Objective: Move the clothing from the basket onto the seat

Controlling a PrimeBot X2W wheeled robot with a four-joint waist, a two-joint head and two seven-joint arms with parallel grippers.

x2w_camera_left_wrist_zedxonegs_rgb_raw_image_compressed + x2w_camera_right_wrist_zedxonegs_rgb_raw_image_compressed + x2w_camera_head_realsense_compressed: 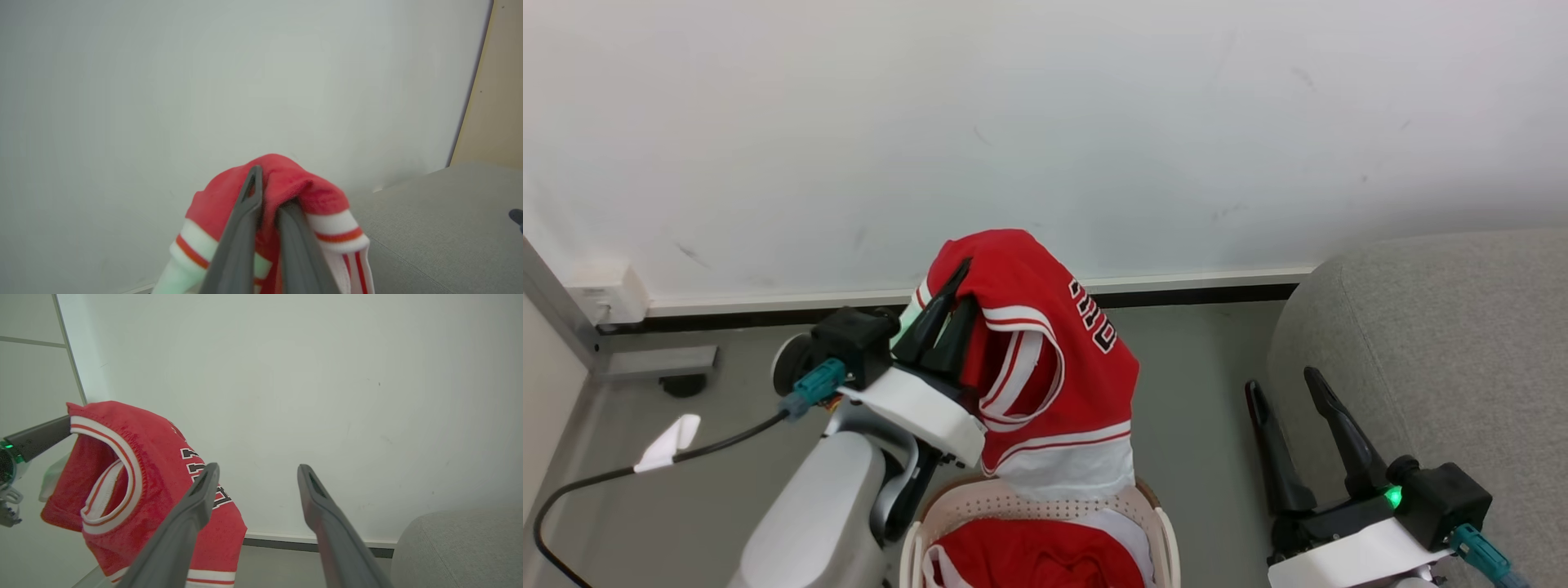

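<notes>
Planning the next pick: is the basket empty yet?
Not empty: red clothing lies in the basket, below the jersey that the left gripper holds up.

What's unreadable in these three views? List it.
- Basket: in the head view the bottom edge crops it and the held jersey hides its far rim, so the count of garments inside is unclear.
- Lettering: folded in the head view, and the right gripper covers part in the right wrist view.
- Left gripper: in the left wrist view fabric covers one tip, so grip depth is unclear.
- Seat: in the head view, cropped by the right edge.
</notes>
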